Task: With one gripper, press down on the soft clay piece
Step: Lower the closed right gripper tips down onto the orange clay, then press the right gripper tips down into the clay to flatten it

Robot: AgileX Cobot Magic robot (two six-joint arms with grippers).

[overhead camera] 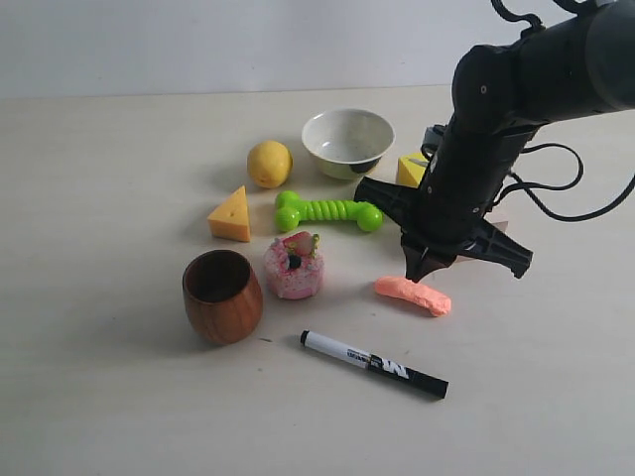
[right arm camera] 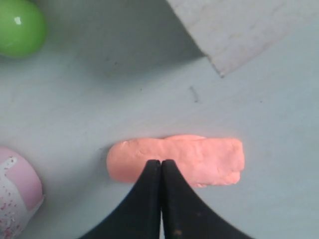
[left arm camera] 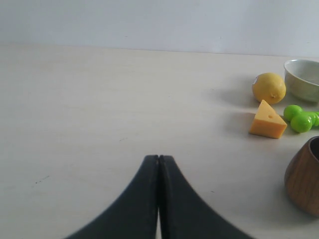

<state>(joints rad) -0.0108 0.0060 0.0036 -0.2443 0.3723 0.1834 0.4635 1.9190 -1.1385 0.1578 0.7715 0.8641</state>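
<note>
The soft clay piece is a salmon-pink sausage lying flat on the table, right of the pink cake toy. My right gripper points down at the clay's left half, with its jaws shut and empty. In the right wrist view the closed tips overlap the clay near its middle. Whether they touch it I cannot tell. My left gripper is shut and empty over bare table, far from the clay and outside the exterior view.
A black-and-white marker lies in front of the clay. To its left are the pink cake toy and a wooden cup. Behind stand a green dumbbell toy, cheese wedge, lemon, bowl and yellow block.
</note>
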